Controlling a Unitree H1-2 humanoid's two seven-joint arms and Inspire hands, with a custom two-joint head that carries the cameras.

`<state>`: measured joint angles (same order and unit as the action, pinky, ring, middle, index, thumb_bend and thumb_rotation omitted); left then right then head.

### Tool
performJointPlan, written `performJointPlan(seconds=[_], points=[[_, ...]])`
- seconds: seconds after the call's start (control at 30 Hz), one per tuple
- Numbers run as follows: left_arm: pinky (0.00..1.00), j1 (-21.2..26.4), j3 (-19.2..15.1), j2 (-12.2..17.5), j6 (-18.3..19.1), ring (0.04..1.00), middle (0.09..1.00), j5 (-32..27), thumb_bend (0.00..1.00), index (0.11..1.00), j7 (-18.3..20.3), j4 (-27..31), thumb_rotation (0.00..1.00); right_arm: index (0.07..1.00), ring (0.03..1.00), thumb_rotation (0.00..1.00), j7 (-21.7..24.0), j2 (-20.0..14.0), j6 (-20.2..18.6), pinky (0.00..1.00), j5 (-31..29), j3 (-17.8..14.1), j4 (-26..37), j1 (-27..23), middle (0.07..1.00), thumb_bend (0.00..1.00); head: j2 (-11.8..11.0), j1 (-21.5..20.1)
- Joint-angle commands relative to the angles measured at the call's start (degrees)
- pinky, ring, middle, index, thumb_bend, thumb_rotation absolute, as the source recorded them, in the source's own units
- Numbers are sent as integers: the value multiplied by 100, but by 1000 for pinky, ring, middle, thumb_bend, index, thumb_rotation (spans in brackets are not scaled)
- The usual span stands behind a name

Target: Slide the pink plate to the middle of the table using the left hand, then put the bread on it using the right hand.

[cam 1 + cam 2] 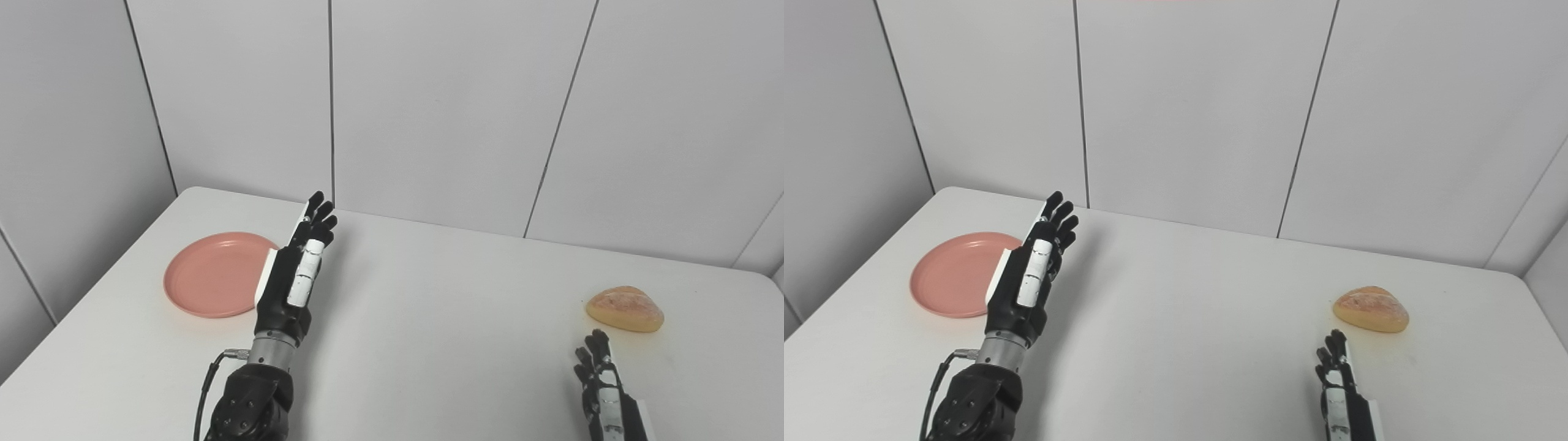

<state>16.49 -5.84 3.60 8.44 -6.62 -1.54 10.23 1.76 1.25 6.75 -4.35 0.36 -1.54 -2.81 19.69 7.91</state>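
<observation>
A round pink plate (211,274) lies flat on the left side of the white table (429,318). My left hand (297,269) is raised just to the plate's right, fingers straight and apart, holding nothing; its palm edge overlaps the plate's right rim in both views. Whether it touches the plate I cannot tell. A golden bread roll (625,309) rests near the table's right side. Low at the front right, my right hand (603,386) stands open with fingers pointing up, a short way in front of the bread and apart from it.
Grey wall panels (429,110) close off the table's far edge and the left side. A black cable (205,386) loops beside my left forearm. Bare tabletop stretches between the plate and the bread.
</observation>
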Motion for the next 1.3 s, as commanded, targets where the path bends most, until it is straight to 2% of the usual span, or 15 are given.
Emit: performJointPlan(seconds=[0.0, 0.1, 0.2, 0.37, 0.6, 0.73, 0.8, 1.07, 1.27], points=[[983, 395, -83, 152, 8, 963, 980, -104, 901, 945, 73, 16, 906, 988, 975, 996, 12, -22, 258, 1000, 27, -24, -521, 285, 993, 819, 8, 4], [976, 577, -161, 321, -27, 954, 974, -156, 922, 932, 122, -116, 898, 987, 973, 998, 14, -17, 263, 1000, 40, -25, -529, 284, 992, 819, 10, 2], [997, 809, -289, 626, -173, 954, 957, -229, 928, 919, 229, -307, 888, 978, 969, 986, 19, -7, 231, 1000, 27, -35, -512, 302, 984, 834, 30, 9], [1000, 1125, -503, 1011, -162, 974, 969, -363, 929, 945, 349, -522, 897, 981, 972, 985, 39, -20, 237, 1000, 15, -36, -522, 302, 985, 836, 40, 19], [1000, 1432, -838, 1546, -460, 943, 951, -449, 950, 931, 485, -1277, 872, 982, 971, 982, 62, -42, 259, 1000, -6, -38, -553, 307, 980, 830, 51, 31], [924, 1555, -901, 1752, -570, 923, 936, -401, 944, 918, 500, -1611, 866, 983, 968, 989, 72, -58, 263, 1000, -5, -32, -560, 312, 975, 827, 57, 35], [922, 1636, -928, 1890, -617, 927, 937, -415, 938, 919, 548, -1831, 866, 980, 966, 991, 60, -59, 257, 1000, 2, -34, -559, 314, 971, 825, 56, 38], [952, 2013, -1122, 2358, -1095, 937, 931, -742, 968, 940, 1014, -2988, 805, 985, 963, 1000, 57, -61, 266, 1000, 13, -27, -554, 318, 965, 806, 60, 35], [933, 2283, -1237, 2637, -1759, 914, 900, -884, 969, 900, 1328, -4008, 787, 986, 960, 1000, 56, -70, 285, 988, 20, -29, -572, 319, 959, 814, 59, 24]])
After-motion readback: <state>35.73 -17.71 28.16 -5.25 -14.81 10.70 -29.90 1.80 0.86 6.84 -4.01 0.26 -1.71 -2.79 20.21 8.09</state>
